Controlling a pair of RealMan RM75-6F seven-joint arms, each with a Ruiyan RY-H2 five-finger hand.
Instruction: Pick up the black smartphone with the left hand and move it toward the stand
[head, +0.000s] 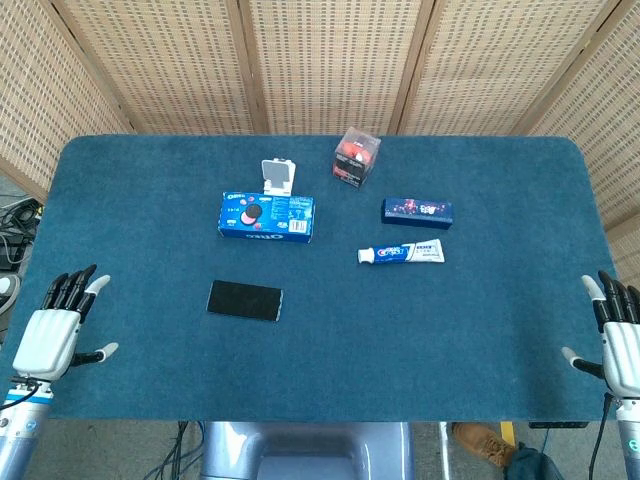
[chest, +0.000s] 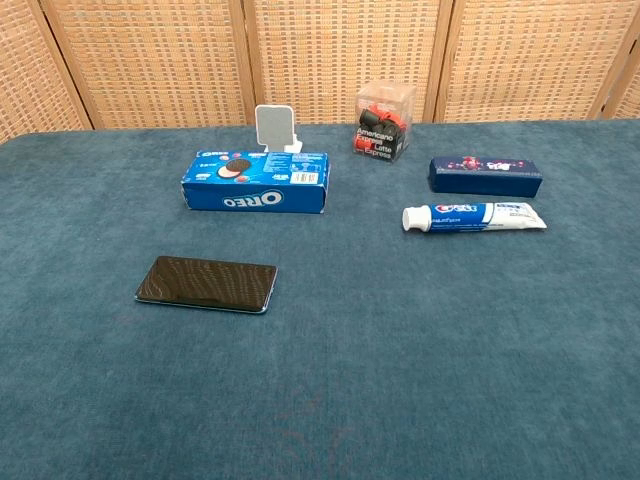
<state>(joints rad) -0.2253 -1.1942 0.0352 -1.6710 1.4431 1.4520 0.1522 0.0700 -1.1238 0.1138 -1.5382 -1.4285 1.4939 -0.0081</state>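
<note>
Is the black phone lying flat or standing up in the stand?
Lying flat. The phone rests on the blue table, in front of the cookie box; the white stand behind the box holds nothing.

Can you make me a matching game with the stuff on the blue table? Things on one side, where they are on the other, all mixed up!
Things:
1. black smartphone
2. white stand
3. toothpaste tube
4. left hand

Places:
A. just behind the Oreo box
B. at the table's near left edge, holding nothing
C. lying flat, alone, in front of the Oreo box
D. in front of the dark blue box

Pairs: 1-C, 2-A, 3-D, 4-B
</note>
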